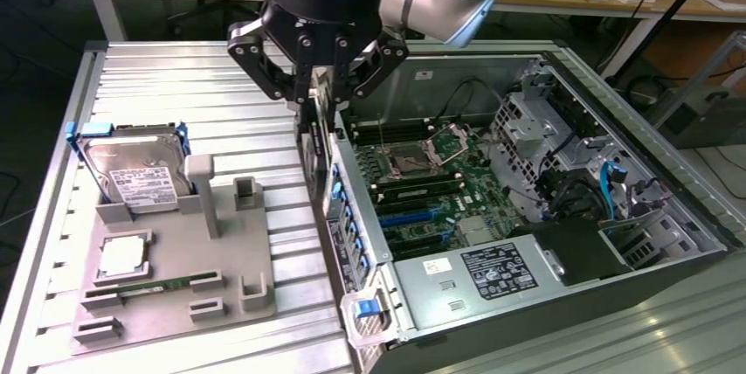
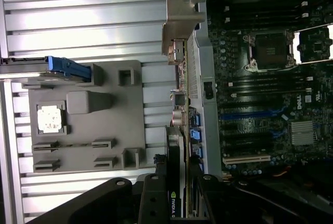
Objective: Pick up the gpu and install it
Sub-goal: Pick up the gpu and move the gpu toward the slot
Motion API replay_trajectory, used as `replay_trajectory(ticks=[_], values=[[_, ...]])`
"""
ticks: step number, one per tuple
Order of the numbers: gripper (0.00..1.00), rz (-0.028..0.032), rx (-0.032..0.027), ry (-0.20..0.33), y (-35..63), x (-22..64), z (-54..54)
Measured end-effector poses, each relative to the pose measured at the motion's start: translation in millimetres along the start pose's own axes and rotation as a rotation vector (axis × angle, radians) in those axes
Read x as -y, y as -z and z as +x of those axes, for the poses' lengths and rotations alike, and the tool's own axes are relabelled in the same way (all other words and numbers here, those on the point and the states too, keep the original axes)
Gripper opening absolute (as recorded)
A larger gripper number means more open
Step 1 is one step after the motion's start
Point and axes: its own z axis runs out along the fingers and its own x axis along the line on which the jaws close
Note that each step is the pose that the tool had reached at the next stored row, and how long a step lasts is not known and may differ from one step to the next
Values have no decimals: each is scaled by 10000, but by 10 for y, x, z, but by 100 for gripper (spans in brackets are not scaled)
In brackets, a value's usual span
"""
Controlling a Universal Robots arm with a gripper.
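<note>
The gpu (image 1: 311, 148) hangs edge-on beneath the end effector (image 1: 317, 99); clamped between its fingers.

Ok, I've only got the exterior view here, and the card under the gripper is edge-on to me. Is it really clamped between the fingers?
Observer: Yes. In the wrist view the gripper has a finger on each face of the gpu.
Operator: Which end is the bracket on?
Observer: The silver bracket is at the end away from the gripper.
Operator: Is it over the slots?
Observer: Not yet; it seems to line up with the case wall, beside the blue slots.
</note>
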Motion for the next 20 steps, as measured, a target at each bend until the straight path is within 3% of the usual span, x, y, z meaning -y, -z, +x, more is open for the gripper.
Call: replay_trajectory(ticks=[20], values=[[27, 0, 1, 0, -2, -4, -53]])
